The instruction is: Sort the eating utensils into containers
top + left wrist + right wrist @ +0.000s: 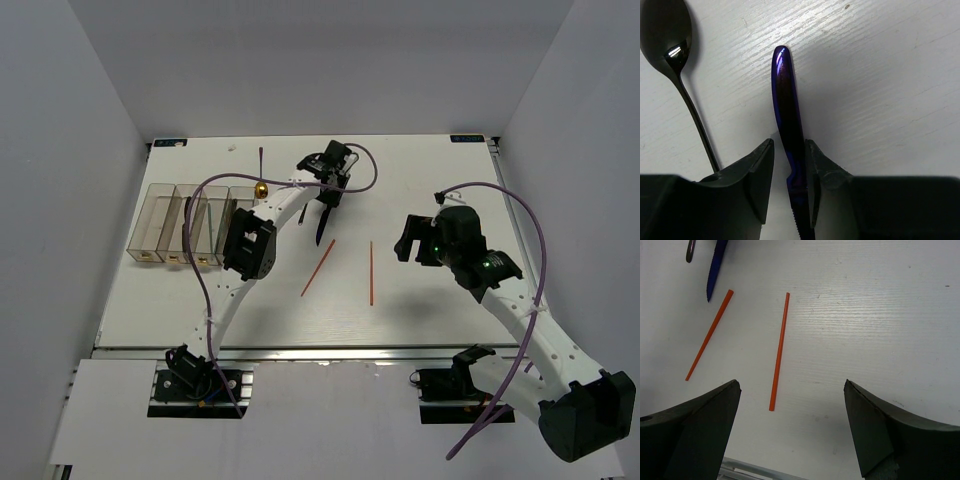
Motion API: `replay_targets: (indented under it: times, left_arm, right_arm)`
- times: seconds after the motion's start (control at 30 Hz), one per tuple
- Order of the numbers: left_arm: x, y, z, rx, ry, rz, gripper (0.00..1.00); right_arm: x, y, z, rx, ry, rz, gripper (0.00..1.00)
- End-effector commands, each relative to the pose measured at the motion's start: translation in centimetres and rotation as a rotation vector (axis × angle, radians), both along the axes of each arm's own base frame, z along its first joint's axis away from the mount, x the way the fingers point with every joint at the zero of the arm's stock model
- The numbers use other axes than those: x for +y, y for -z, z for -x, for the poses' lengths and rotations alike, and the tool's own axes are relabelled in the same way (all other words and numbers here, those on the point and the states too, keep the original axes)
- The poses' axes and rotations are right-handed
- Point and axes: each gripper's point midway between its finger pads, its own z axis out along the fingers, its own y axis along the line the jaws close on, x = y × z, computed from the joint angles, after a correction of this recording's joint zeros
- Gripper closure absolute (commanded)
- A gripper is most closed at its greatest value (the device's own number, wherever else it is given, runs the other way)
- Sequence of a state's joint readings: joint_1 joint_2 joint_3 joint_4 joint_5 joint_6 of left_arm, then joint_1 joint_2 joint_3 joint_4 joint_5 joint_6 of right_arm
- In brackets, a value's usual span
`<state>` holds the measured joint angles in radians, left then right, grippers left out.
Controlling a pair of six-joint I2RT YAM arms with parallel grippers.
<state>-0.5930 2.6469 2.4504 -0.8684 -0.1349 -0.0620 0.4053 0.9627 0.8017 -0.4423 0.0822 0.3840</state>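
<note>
Left gripper [790,145] low over the table [880,100], far centre. Blue knife [785,90] lies flat, handle running straight out between the two fingers. Long axis square to the closing line, so a plain squeeze would take it. Right pad looks to be touching the handle; a sliver of gap shows on the left side. Jaws slightly apart, not yet clamped.

Black spoon [665,30] just beside on the left, its stem passing close by the left finger; risk of a nudge.

Containers [150,225] lie to the left of this gripper in the overhead view, with the left arm clearly the nearer.

Right gripper [791,385] hangs wide apart and empty, two orange-red chopsticks [779,350] on the table ahead of it
</note>
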Motion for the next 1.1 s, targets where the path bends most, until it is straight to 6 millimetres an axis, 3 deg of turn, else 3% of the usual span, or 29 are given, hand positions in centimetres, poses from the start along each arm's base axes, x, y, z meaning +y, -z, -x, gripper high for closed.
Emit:
replay_targets:
  times: [0.0, 0.2, 0.47, 0.73, 0.83, 1.0, 1.07]
  left_arm:
    - [3.2, 11.8, 8.7, 0.415, 0.065, -0.14, 0.58]
    - [2.7, 12.8, 9.7, 0.489, 0.069, -0.072, 0.57]
    - [1.7, 12.5, 9.2, 0.481, 0.003, -0.021, 0.53]
    - [4.4, 15.6, 10.2, 0.486, -0.077, -0.16, 0.61]
    - [4.6, 16.2, 10.3, 0.48, -0.086, -0.189, 0.72]
    - [4.8, 16.2, 10.4, 0.442, -0.092, -0.242, 1.0]
    - [4.6, 16.0, 10.4, 0.44, -0.091, -0.235, 1.0]
  right_arm:
    - [-0.1, -0.6, -0.3, -0.04, -0.003, -0.001, 0.11]
    - [-0.2, -0.5, 0.0, -0.042, -0.002, -0.003, 0.12]
    - [-0.2, -0.5, 0.1, -0.045, -0.001, -0.012, 0.12]
    - [-0.3, -0.6, 0.3, -0.058, -0.004, -0.017, 0.12]
    - [-0.2, -0.9, 0.3, -0.068, -0.009, -0.018, 0.12]
    - [-0.1, -1.0, 0.2, -0.073, -0.013, -0.022, 0.12]
    - [0.0, -1.1, 0.2, -0.073, -0.015, -0.025, 0.12]
